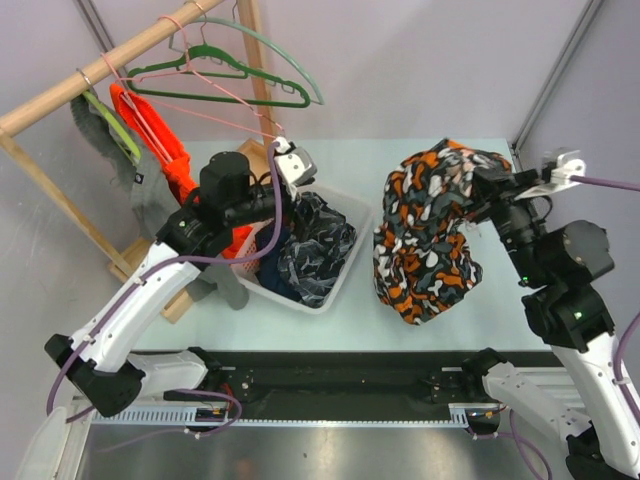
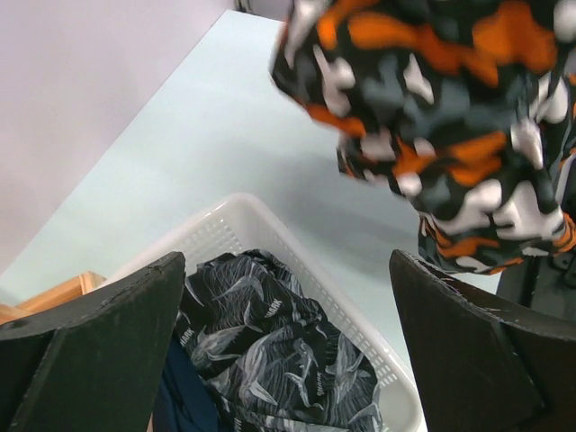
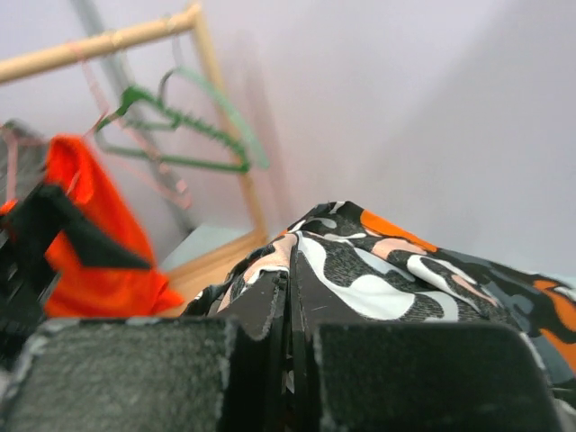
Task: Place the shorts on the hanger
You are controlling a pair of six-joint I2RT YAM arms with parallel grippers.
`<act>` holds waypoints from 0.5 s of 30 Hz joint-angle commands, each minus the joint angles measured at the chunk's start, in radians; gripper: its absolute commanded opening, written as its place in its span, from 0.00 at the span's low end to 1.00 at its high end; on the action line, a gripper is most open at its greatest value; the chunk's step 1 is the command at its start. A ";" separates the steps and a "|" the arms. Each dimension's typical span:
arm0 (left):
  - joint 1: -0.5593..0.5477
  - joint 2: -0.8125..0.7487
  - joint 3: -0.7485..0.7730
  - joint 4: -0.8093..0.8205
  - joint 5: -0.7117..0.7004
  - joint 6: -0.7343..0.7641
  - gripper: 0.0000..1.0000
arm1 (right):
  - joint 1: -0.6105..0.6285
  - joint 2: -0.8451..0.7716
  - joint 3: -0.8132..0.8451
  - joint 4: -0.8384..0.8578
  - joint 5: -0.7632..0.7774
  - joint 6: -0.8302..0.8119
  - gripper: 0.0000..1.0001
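Note:
The shorts (image 1: 430,235), dark with orange, white and grey blobs, hang bunched above the right half of the table. My right gripper (image 1: 492,186) is shut on their top edge; in the right wrist view the cloth (image 3: 378,261) is pinched between the closed fingers (image 3: 290,292). The thin pink wire hanger (image 1: 222,112) hangs on the wooden rail at the back left, blurred in the right wrist view (image 3: 162,180). My left gripper (image 2: 288,346) is open and empty over the basket, left of the shorts (image 2: 450,117); in the top view it (image 1: 285,210) sits by the basket's back edge.
A white basket (image 1: 345,275) holds a dark shark-print cloth (image 1: 315,245) (image 2: 270,342). On the wooden rail (image 1: 90,75) hang a dark green hanger (image 1: 215,95), a pale green hanger (image 1: 290,65), an orange garment (image 1: 155,135) and a grey one (image 1: 110,130).

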 commanded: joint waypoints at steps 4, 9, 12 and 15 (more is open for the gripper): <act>-0.192 -0.012 -0.022 0.032 -0.069 0.186 1.00 | -0.034 0.031 0.148 -0.058 0.381 -0.063 0.00; -0.353 0.024 -0.088 0.079 -0.111 0.261 1.00 | -0.059 0.071 0.132 -0.147 0.403 0.067 0.00; -0.413 0.072 -0.143 0.158 -0.137 0.255 1.00 | -0.065 0.100 0.120 -0.173 0.340 0.173 0.00; -0.447 0.147 -0.177 0.251 -0.157 0.211 1.00 | -0.069 0.119 0.118 -0.178 0.311 0.215 0.00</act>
